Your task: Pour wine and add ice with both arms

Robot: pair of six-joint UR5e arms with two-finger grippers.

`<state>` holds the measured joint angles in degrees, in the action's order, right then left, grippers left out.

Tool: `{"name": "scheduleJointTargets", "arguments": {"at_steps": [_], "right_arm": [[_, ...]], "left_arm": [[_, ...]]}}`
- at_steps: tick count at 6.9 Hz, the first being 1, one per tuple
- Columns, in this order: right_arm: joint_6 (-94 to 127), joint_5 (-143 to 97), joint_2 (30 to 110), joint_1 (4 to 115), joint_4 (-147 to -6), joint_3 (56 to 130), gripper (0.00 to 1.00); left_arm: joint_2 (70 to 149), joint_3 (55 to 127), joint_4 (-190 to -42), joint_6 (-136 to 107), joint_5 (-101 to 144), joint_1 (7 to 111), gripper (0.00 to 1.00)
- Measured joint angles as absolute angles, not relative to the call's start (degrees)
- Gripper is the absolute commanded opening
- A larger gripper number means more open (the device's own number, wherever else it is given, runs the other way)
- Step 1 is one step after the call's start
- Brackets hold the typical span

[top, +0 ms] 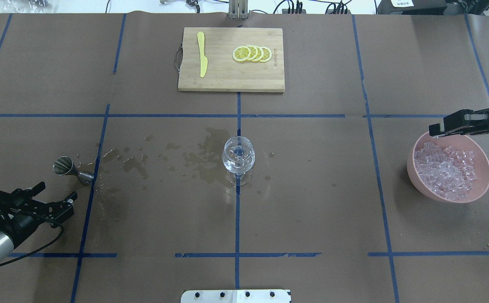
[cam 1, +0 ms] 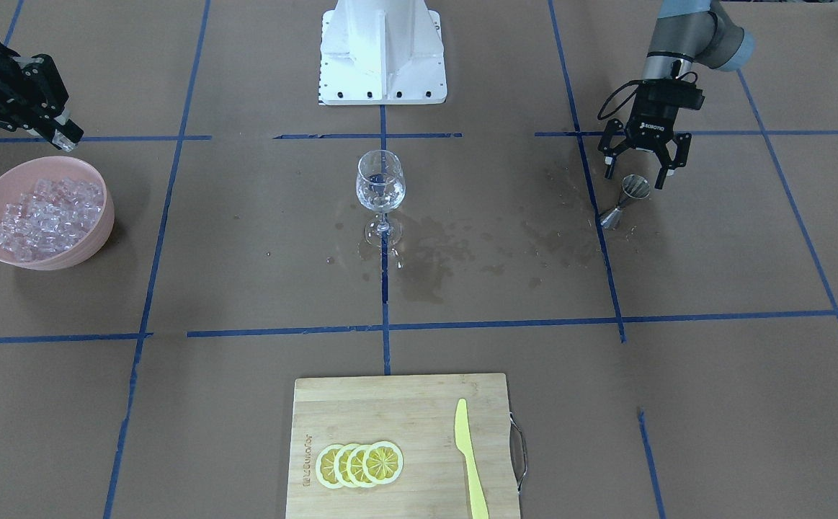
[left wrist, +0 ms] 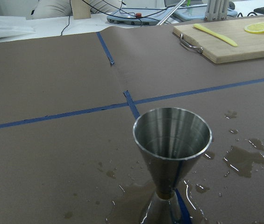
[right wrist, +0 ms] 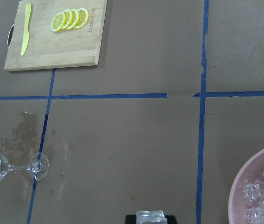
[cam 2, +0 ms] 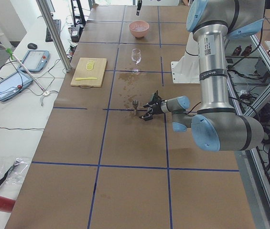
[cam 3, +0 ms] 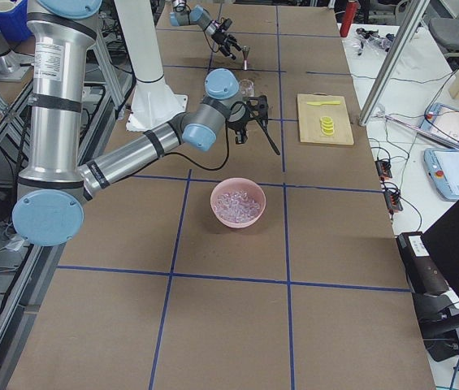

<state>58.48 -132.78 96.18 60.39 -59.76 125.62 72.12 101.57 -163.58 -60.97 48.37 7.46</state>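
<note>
Grippers: two; left gripper (cam 1: 635,177) spread, right gripper (cam 1: 65,138) pinching one ice cube (right wrist: 150,216) (clear).
Lemon slices (cam 1: 359,464): four.
Wine glass (cam 1: 380,189): one.
Jigger (cam 1: 625,201): one.

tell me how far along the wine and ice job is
Done, it seems: the jigger stands empty by the open left gripper, and the glass appears to hold clear liquid, with spills around. In hand: the right gripper pinches one ice cube near the bowl. Left: carrying it to the glass and dropping it in.
</note>
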Motion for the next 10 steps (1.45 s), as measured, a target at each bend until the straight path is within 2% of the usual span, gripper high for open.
{"name": "scheduleJointTargets", "arguments": {"at_steps": [4,8,10], "right_arm": [[59.2,-134.6,91.3,60.1,-60.5,124.5,0.0],[64.9,-134.7,81.6,57.5,-65.6,123.6,0.0],[65.6,-134.4,79.8,56.6,-67.0,123.7,0.0]], "left_arm": [[65.0,108.2,-163.5,-64.9,61.1,7.2,1.0],[63.0,110.8,-163.5,-68.0,71.9,7.1,1.0],[60.9,112.8,-163.4,-70.2,75.7,7.1,1.0]]}}
